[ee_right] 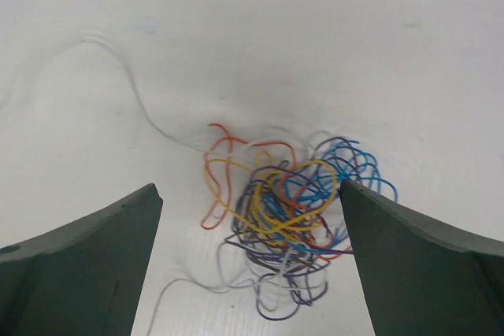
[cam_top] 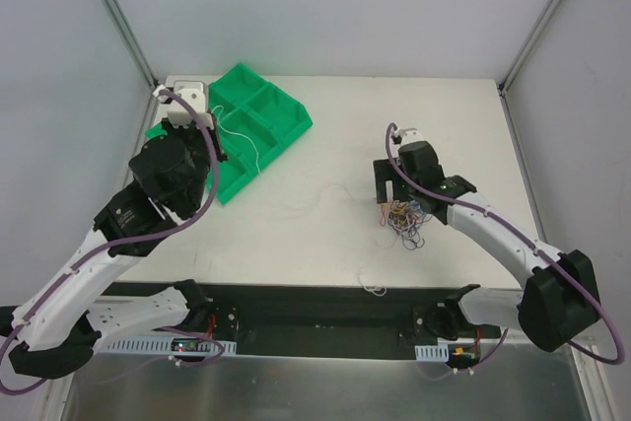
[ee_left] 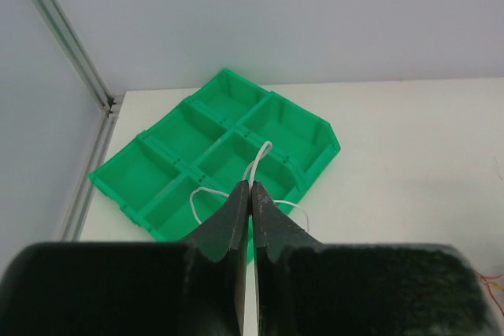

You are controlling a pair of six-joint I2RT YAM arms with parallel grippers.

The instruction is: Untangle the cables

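The left pincer is pressed together, its two dark fingers meeting along a single seam with no gap showing. It hangs over the green tray, above the row of compartments on the tray's near side. A white cable hangs from the fingertips, with a small loop standing up above them and strands drooping on both sides.

The right pincer stands wide apart, one broad dark finger on each side of the cables. The tangle sits in the gap between them. The blue loops come close to one finger, and nothing appears gripped.

The cables form one small knot of thin orange, yellow, blue, purple, red and white strands. In the overhead view the cables lie on the white surface, well to the right of the tray and nearer the arms' bases than the tray is.

A pale loose strand trails out of the knot across the surface toward the tray's side. A short white bit of wire lies apart from the tray, at the surface's near edge.

The tray itself sits in the far left corner of the surface, turned at an angle.
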